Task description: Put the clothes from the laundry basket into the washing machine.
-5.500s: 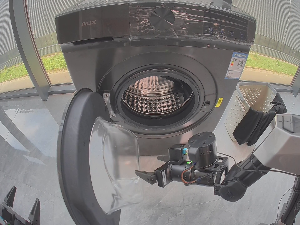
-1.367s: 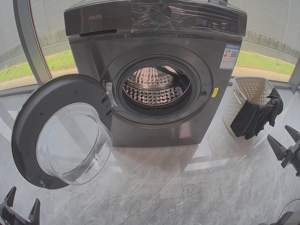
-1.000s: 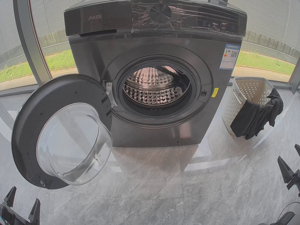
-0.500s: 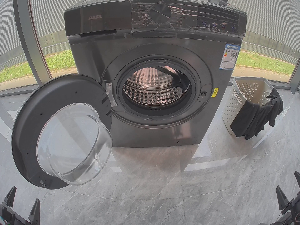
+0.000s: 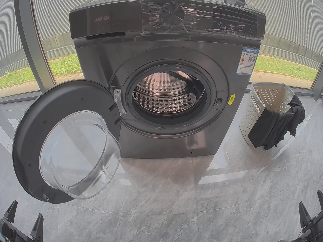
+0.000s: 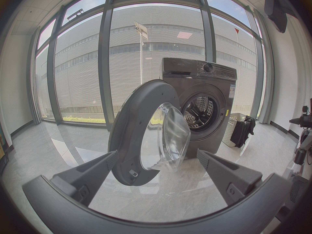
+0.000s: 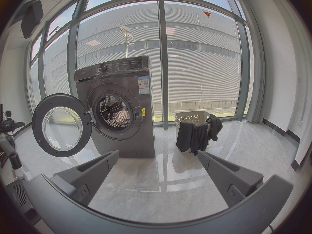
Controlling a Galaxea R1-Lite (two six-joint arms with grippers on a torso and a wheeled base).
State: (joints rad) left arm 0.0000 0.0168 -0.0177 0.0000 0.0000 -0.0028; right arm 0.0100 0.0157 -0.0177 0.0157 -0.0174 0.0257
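Found right hand (image 7: 157,156) low and well short of the work, fingers apart, holding nothing. Found left hand (image 6: 157,153) likewise spread and empty, low on the opposite side. Located dark clothes (image 7: 191,137) ahead of the right hand, draped over the near rim of the laundry basket (image 7: 191,114), part hanging outside toward the floor (image 7: 169,179). Noted washing machine (image 7: 126,147) ahead and further inboard of the right hand, door (image 7: 61,124) swung fully aside, drum (image 7: 113,111) showing no laundry.

Judged step in hand: reach for the clothes. Best to come at the draped fold from above the rim, pinch a thick bunch rather than a single layer, and lift clear of the rim before swinging inboard. Expect trailing cloth, so carry high enough not to drag.

Open floor between right hand and basket, and between basket and drum mouth. Watch basket rim, porthole lip, and the door edge nearer the left hand.
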